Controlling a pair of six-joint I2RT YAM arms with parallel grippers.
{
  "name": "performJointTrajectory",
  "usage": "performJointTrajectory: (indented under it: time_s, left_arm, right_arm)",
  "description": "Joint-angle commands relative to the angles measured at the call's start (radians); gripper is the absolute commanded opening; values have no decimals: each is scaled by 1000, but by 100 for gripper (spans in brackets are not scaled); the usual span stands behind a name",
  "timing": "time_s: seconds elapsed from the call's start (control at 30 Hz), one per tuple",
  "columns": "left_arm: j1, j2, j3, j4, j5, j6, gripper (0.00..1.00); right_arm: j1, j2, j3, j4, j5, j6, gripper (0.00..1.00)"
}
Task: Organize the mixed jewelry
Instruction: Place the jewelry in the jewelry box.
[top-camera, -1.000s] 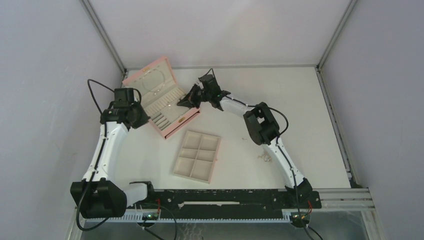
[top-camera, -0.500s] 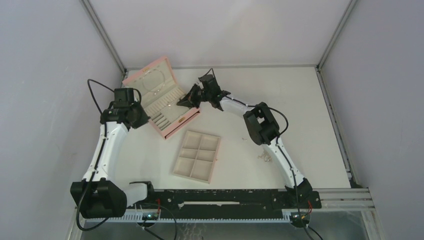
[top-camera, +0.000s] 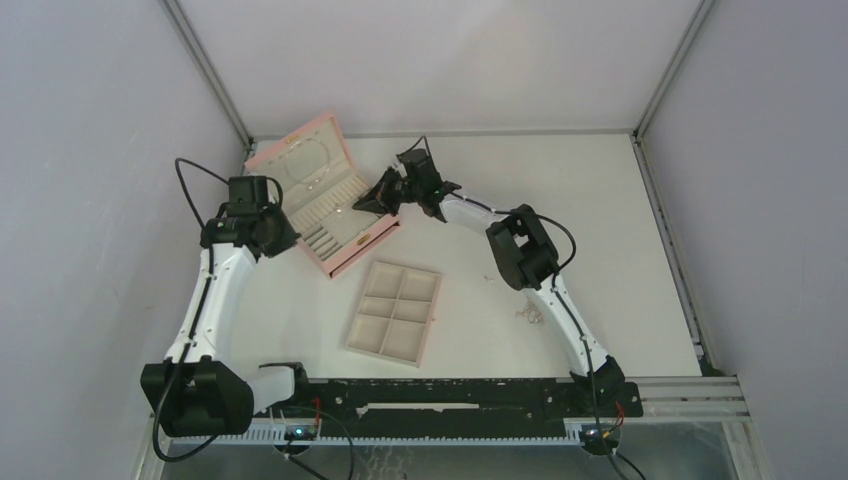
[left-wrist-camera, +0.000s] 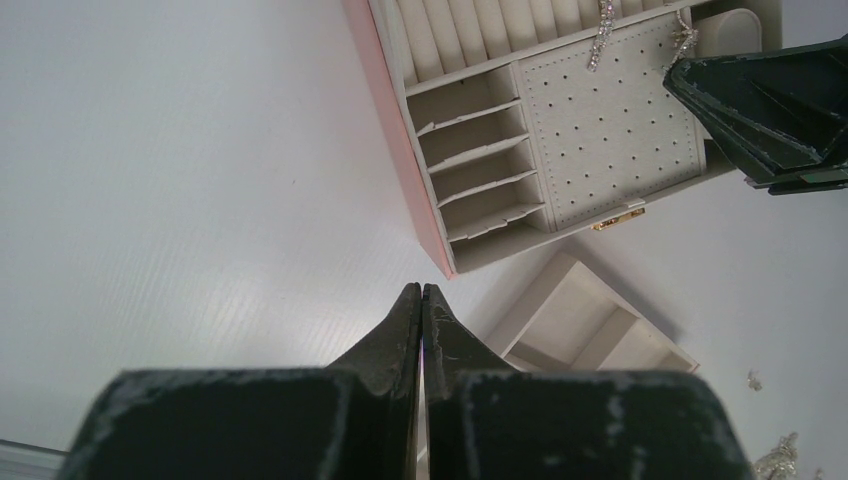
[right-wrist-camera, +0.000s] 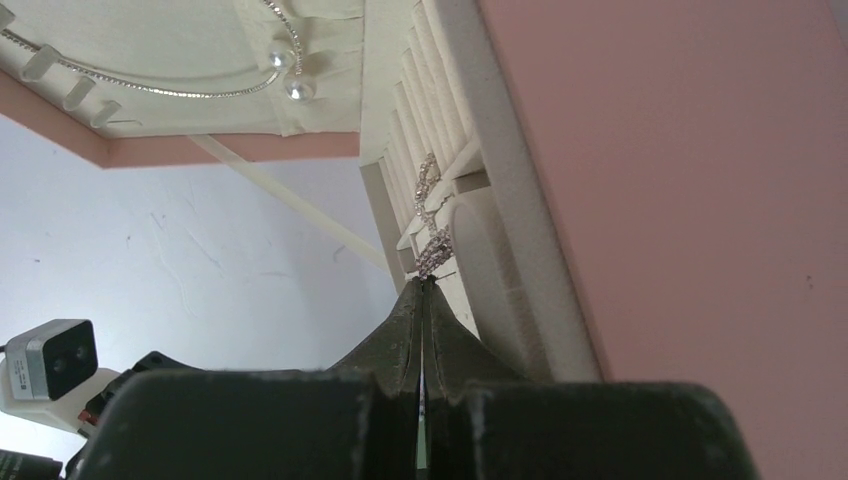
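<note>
Pinching right tool (right-wrist-camera: 422, 288): fingers pressed together over the open pink box (right-wrist-camera: 680, 150), near the far left corner of the table (top-camera: 600, 200); a sparkling earring (right-wrist-camera: 436, 250) sits at their tip, it seems clamped there.
Left tool (left-wrist-camera: 421, 297): fingers closed on each other, near the left edge, just beside the box.
Second sparkling piece (left-wrist-camera: 603, 35): on the ring rolls in the box.
Necklace (right-wrist-camera: 150, 88): in the lid.
Loose jewelry (top-camera: 528, 315): toward the near edge, right of the beige tray (top-camera: 395, 312).
</note>
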Motion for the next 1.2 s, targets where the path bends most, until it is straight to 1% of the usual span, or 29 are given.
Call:
performJointTrajectory:
  time_s: [0.0, 1.17]
  left_arm:
    - [10, -8, 24, 16, -6, 29, 4]
    - [11, -8, 26, 13, -11, 30, 4]
  right_arm:
    - [6, 10, 39, 26, -4, 7, 0]
    - [14, 40, 51, 38, -20, 19, 0]
